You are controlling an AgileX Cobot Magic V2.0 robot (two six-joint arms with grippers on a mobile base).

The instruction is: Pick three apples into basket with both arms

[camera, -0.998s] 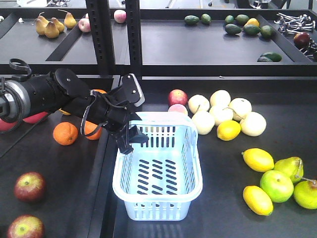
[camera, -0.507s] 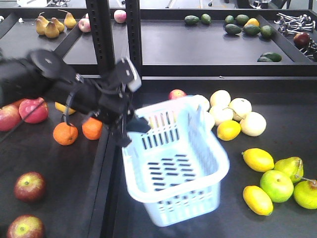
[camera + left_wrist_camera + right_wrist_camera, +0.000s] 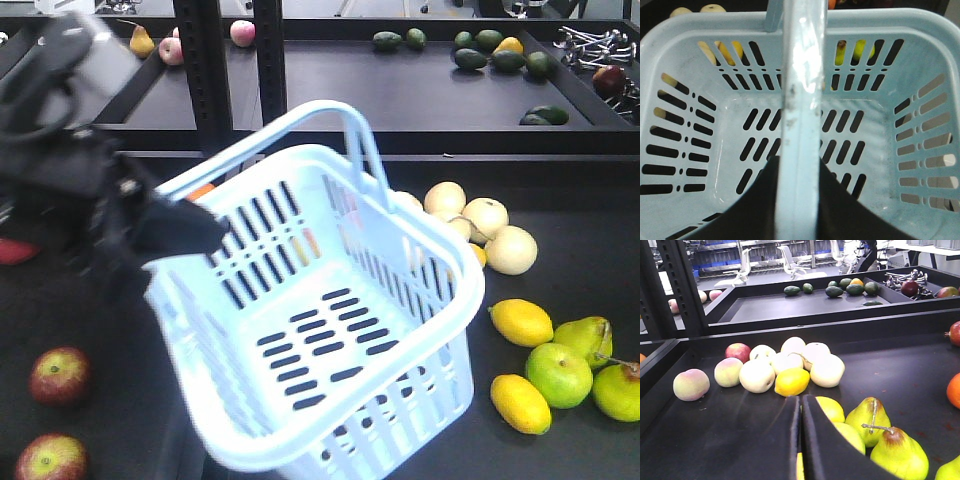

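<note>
The pale blue basket (image 3: pixel 430 240) hangs tilted in the air, filling the middle of the front view, with nothing inside it. My left gripper (image 3: pixel 195 225), blurred, is at its left rim. In the left wrist view the gripper (image 3: pixel 799 165) is shut on the basket's loop handle (image 3: pixel 801 75), which runs between the two dark fingers. Two dark red apples (image 3: pixel 60 375) (image 3: pixel 50 460) lie on the black shelf at the lower left. My right gripper (image 3: pixel 801 402) is shut on nothing, low over lemons and pears; the front view does not show it.
Lemons (image 3: pixel 520 322), a green apple (image 3: pixel 558 374) and pears (image 3: pixel 618 390) lie at the right, pale round fruit (image 3: pixel 510 250) behind them. A black upright post (image 3: pixel 205 70) stands behind the basket. Avocados (image 3: pixel 490 50) lie on the back shelf. Peaches (image 3: pixel 691 384) and a lemon (image 3: pixel 792 381) lie ahead of the right gripper.
The left arm has lifted the basket off the shelf and swung it up towards the camera, tilting it. The arm itself has risen to the upper left.
</note>
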